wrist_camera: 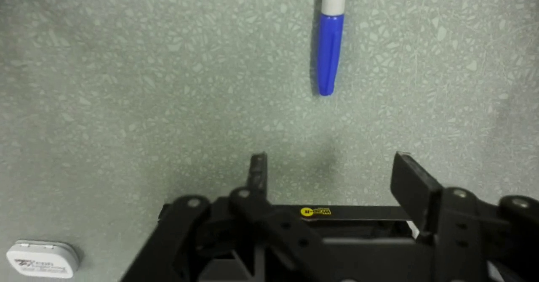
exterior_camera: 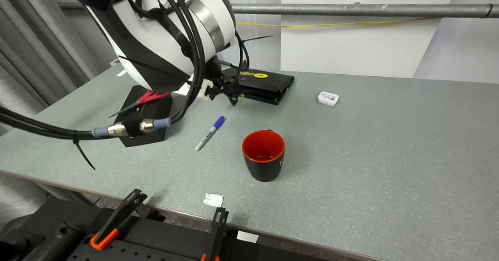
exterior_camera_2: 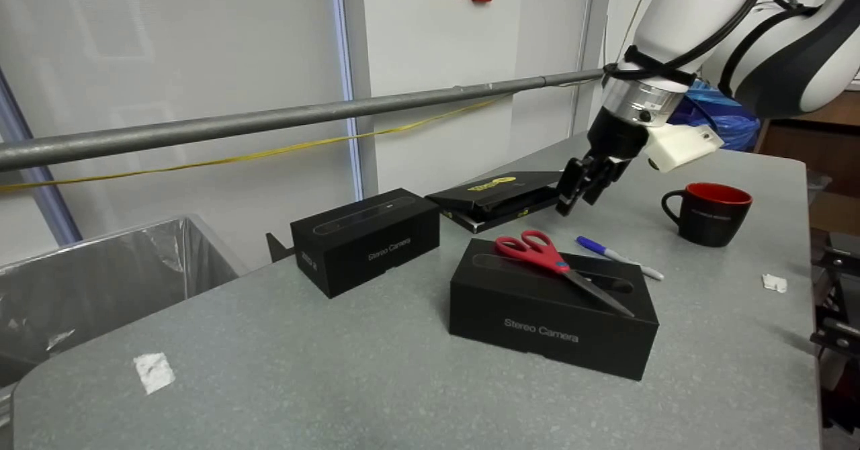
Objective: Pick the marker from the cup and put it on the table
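Observation:
The blue and white marker (exterior_camera: 210, 133) lies flat on the grey table (exterior_camera: 374, 167), apart from the cup. It also shows in an exterior view (exterior_camera_2: 619, 258) and in the wrist view (wrist_camera: 330, 54), blue cap toward the gripper. The cup (exterior_camera: 263, 167), black outside and red inside, stands upright with nothing seen inside; it also shows in an exterior view (exterior_camera_2: 713, 218) and is out of view in the wrist view. My gripper (wrist_camera: 330, 158) is open and empty above the table, beyond the marker's cap end. Its fingers also show in an exterior view (exterior_camera_2: 578, 201).
A black flat box (exterior_camera_2: 497, 198) lies just behind the gripper. A black stereo camera box (exterior_camera_2: 551, 329) with red scissors (exterior_camera_2: 537, 252) on top stands near the marker. Another black box (exterior_camera_2: 376, 242) stands farther off. A small white tin (exterior_camera: 328, 98) lies on the table.

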Controlling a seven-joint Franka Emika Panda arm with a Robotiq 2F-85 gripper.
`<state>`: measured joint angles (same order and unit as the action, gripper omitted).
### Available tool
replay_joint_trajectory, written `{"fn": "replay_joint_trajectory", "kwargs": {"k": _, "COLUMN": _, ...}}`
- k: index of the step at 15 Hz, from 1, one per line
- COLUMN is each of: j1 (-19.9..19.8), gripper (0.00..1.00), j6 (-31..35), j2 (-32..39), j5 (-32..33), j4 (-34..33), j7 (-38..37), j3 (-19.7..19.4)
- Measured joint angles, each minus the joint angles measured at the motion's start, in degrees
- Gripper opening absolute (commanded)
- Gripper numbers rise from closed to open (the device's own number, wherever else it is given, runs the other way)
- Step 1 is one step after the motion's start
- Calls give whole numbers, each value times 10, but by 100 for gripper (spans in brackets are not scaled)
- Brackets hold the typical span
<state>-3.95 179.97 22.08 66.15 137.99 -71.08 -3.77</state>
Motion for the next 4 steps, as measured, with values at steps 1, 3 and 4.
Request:
{"fn": "replay_joint_trajectory", "kwargs": {"k": 1, "j1": -2, "gripper": 100, "j6": 0, "j2": 0, "j5": 0, "j4": -1, "j7": 2, "j3": 2}}
{"fn": "replay_joint_trajectory", "kwargs": {"k": 3, "j1": -7, "gripper": 100, "j6": 0, "j2": -1, "j5": 0, "j4": -3, "j7": 5, "j3": 5}}
{"fn": "replay_joint_trajectory", "kwargs": {"k": 4, "j1": -9, "gripper": 100, "j6": 0, "j2": -1, "j5": -1, "j4": -3, "j7": 5, "j3": 6}}
